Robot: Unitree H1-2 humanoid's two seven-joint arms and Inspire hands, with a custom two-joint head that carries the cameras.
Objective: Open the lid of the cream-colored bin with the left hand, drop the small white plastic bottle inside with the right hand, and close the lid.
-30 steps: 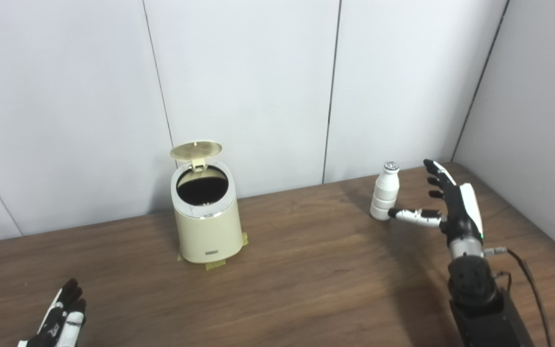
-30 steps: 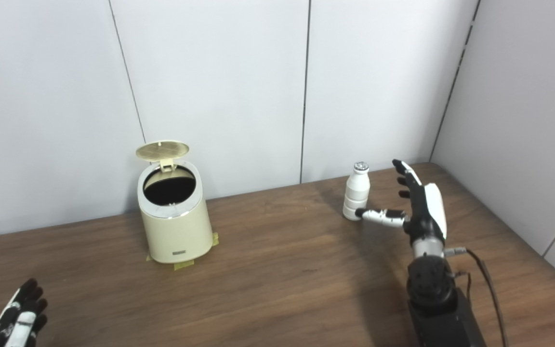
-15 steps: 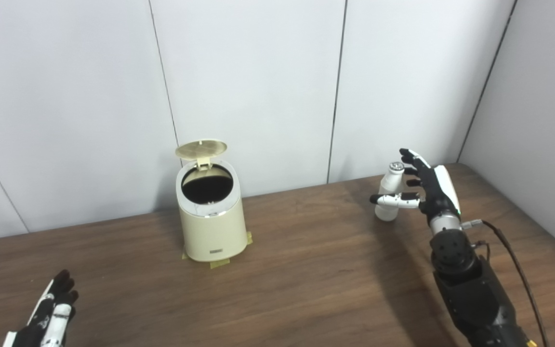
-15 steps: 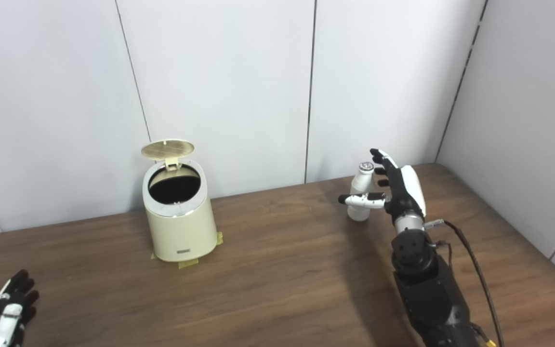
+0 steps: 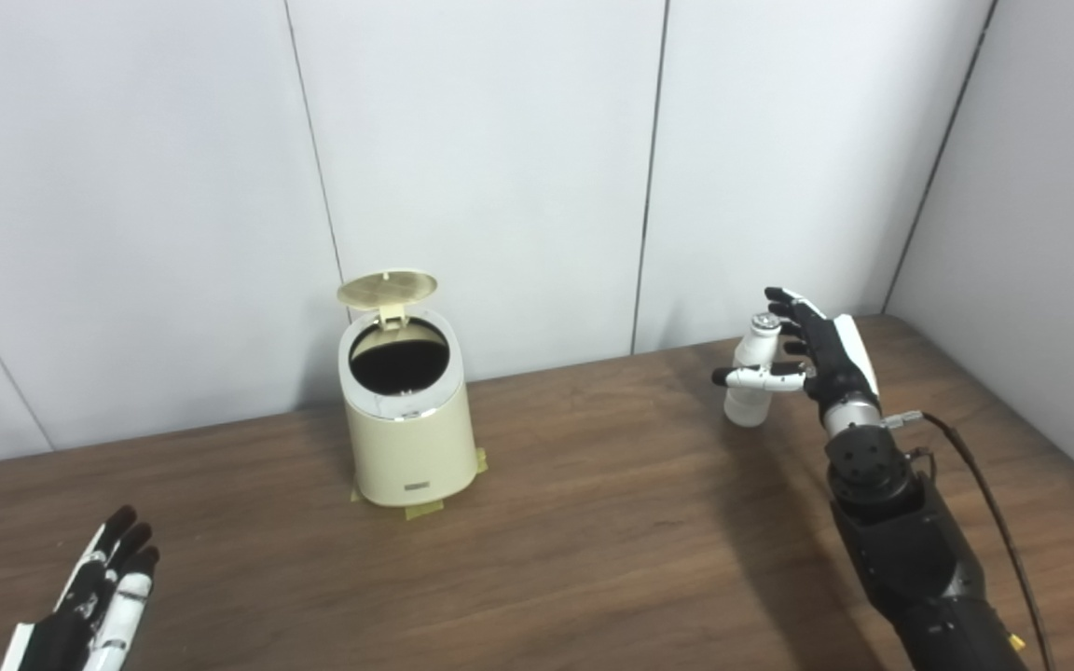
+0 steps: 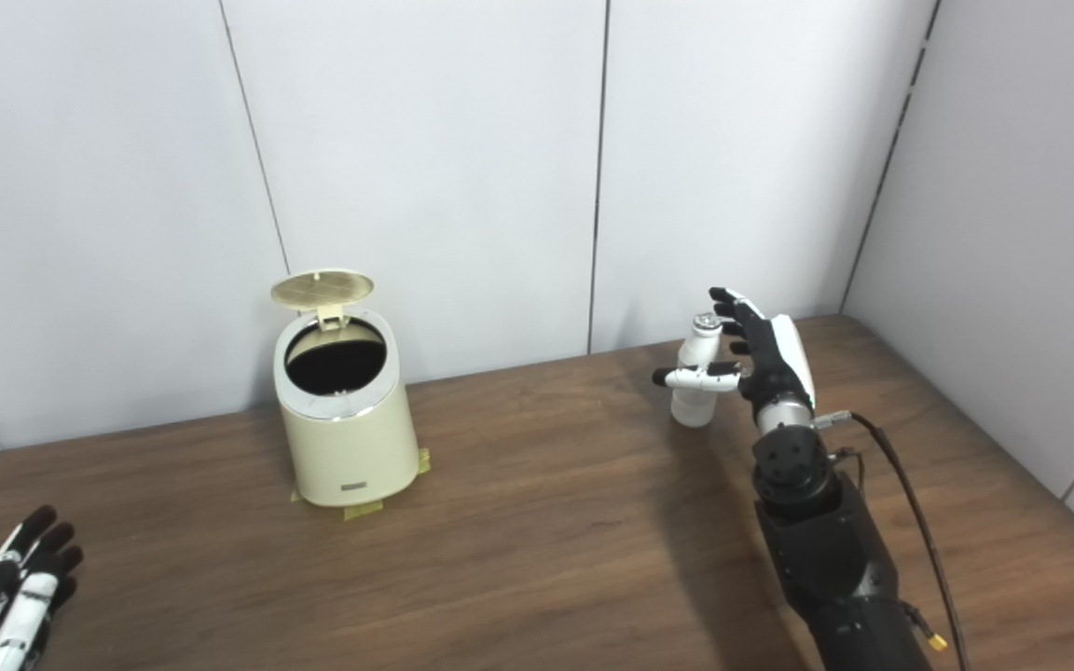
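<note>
White bottle [image 5: 750,384] flanked by right robot hand [image 5: 821,349].

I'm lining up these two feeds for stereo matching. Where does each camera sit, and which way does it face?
Left eye view: on the head, looking down and forward at the table and bin; both robot hands show, left robot hand, right robot hand.
Right eye view: beside it, slightly rightward, same aim, same hands.
Shared: the open-lidded bin and the bottle.
</note>
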